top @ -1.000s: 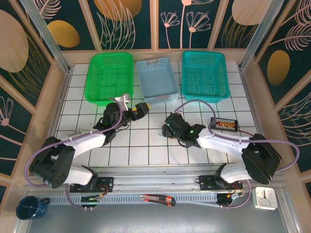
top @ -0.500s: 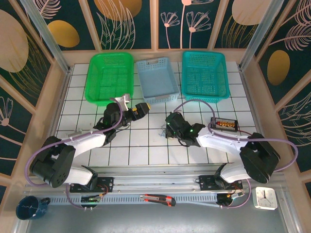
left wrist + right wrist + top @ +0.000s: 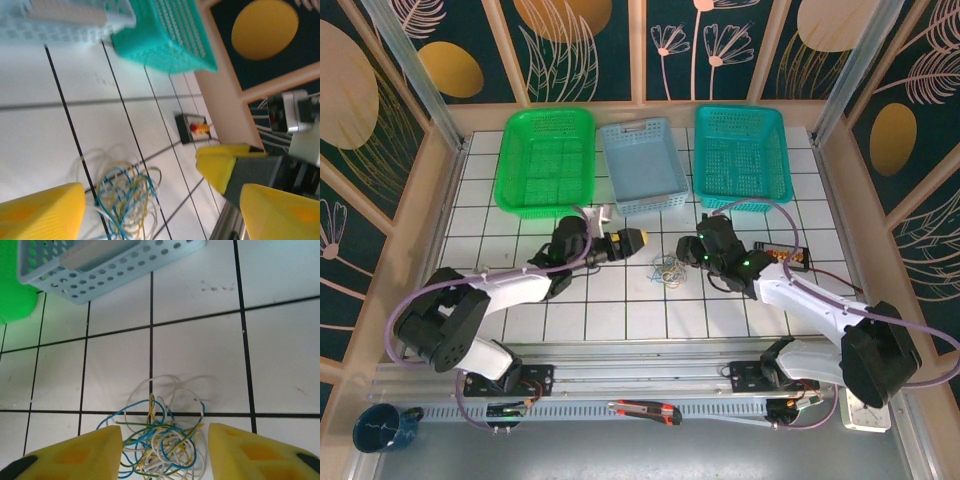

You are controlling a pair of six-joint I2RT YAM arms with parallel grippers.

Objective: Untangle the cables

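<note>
Enclosed lab test cell: gridded tabletop [image 3: 620,312], framed patterned panels [image 3: 588,48].

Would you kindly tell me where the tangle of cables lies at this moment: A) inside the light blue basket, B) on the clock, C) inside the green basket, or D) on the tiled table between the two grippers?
D: the cables lie on the white tiled table, between the left gripper and the right gripper.

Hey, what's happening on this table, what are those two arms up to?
Two robot arms are working on a small tangle of cables lying on the white tiled table. The right gripper hangs open close over the tangle, and the left gripper is open on its other side. Neither grips anything; the cables are still in one knot.
</note>
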